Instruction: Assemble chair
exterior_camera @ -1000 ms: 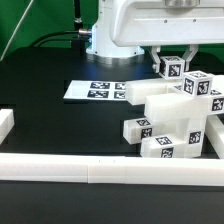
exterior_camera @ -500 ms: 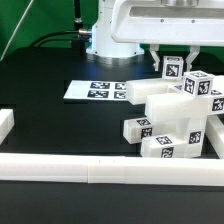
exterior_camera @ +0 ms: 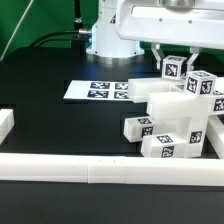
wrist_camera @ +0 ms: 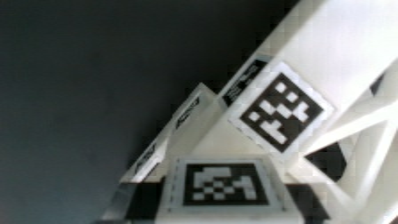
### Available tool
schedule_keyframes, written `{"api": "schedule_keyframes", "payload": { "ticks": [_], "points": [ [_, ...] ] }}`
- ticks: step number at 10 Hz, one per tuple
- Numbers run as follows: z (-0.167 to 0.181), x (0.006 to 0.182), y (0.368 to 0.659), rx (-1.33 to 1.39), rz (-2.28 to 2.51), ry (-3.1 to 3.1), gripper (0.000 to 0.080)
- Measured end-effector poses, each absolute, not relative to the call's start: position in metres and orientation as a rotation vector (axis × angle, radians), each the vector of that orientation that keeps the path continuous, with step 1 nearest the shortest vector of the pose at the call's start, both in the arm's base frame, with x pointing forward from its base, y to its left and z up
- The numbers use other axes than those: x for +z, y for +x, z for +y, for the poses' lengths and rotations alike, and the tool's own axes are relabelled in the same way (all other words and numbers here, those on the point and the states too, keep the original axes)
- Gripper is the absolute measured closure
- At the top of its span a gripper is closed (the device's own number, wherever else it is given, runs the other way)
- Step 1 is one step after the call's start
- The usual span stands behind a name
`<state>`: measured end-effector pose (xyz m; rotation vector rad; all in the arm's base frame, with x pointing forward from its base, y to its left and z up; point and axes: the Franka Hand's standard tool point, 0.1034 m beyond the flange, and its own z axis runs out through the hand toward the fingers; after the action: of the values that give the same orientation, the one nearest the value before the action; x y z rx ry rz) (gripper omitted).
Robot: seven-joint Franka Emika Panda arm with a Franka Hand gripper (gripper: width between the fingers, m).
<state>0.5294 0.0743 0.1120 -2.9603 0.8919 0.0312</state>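
While clamped near-shut on the small tagged leg piece (exterior_camera: 174,68), rides at the chair (exterior_camera: 172,118) assembly's twelve o'clock: claw (exterior_camera: 172,60). Sits at three o'clock on the black table (exterior_camera: 60,125), marker board (exterior_camera: 98,90) at its ten. Barely shifted over the last second, suggesting slow seating of the leg.
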Motion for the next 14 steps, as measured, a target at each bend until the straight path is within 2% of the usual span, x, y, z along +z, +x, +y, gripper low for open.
{"api": "schedule_keyframes", "payload": {
  "ticks": [6, 9, 10, 11, 12, 14],
  "points": [
    [0.0729, 0.1113, 0.5335, 0.008, 1.38, -2.697, 0.0532],
    [0.0735, 0.111, 0.5335, 0.013, 1.383, -2.69, 0.0527],
    [0.0736, 0.1109, 0.5333, 0.011, 1.333, -2.715, 0.0314],
    [0.0745, 0.1103, 0.5312, 0.042, 1.295, -2.741, 0.0314],
    [0.0749, 0.1107, 0.5327, 0.041, 1.185, -2.791, 0.018],
    [0.0749, 0.1104, 0.5325, 0.029, 0.971, -2.871, 0.0158]
  ]
}}
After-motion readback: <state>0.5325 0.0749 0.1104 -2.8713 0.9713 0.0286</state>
